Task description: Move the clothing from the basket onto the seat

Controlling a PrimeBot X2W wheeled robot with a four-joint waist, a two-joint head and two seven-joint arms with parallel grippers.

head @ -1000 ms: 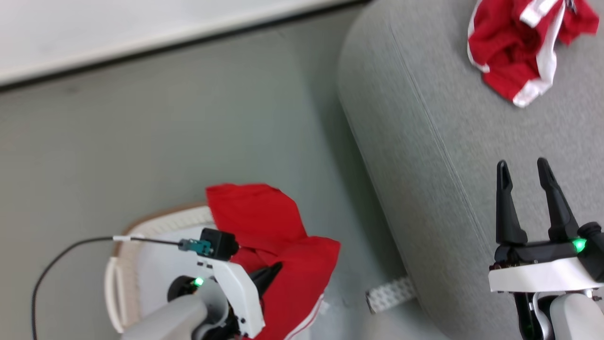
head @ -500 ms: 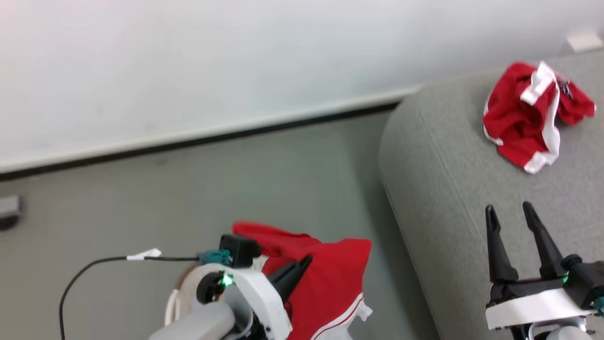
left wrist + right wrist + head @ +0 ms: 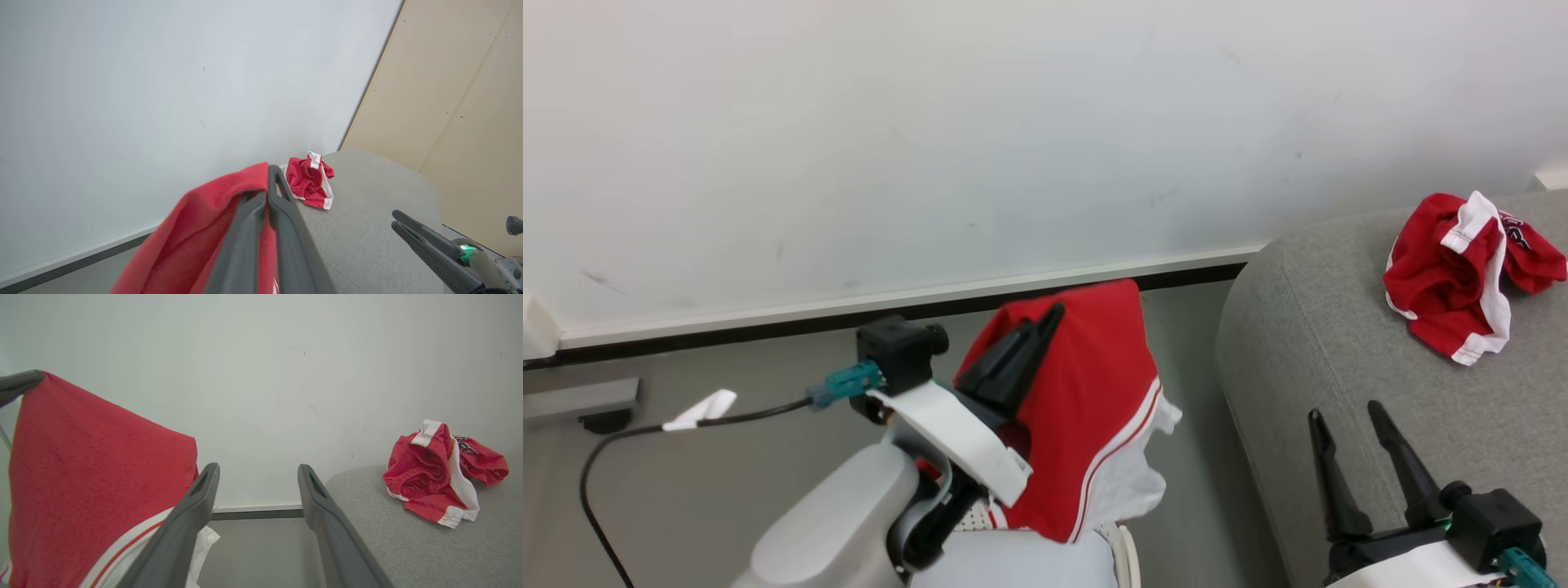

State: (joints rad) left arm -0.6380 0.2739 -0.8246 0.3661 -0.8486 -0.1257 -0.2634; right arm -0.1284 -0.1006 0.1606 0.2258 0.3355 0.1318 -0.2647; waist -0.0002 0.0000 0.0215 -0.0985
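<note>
My left gripper point(image 3: 1052, 315) is shut on a red garment with white stripes point(image 3: 1094, 408), which hangs from it in the air left of the seat point(image 3: 1339, 343). In the left wrist view the shut fingers point(image 3: 282, 204) pinch the red cloth point(image 3: 196, 237). A second, crumpled red and white garment point(image 3: 1462, 273) lies on the grey seat. The basket's white rim point(image 3: 1125, 555) peeks out below the hanging garment. My right gripper point(image 3: 1343, 412) stands open over the seat near its left edge with nothing between its fingers, as the right wrist view point(image 3: 258, 469) also shows.
A white wall with a dark skirting point(image 3: 768, 322) runs behind the grey floor point(image 3: 727, 457). A black cable point(image 3: 621, 433) trails from the left wrist. A grey box point(image 3: 580, 400) sits low on the wall at left. Beige panels point(image 3: 457, 102) stand beyond the seat.
The head camera has tilted up towards the wall. My left gripper has lifted the red garment well above the basket and closer to the seat. The right gripper has stayed open.
</note>
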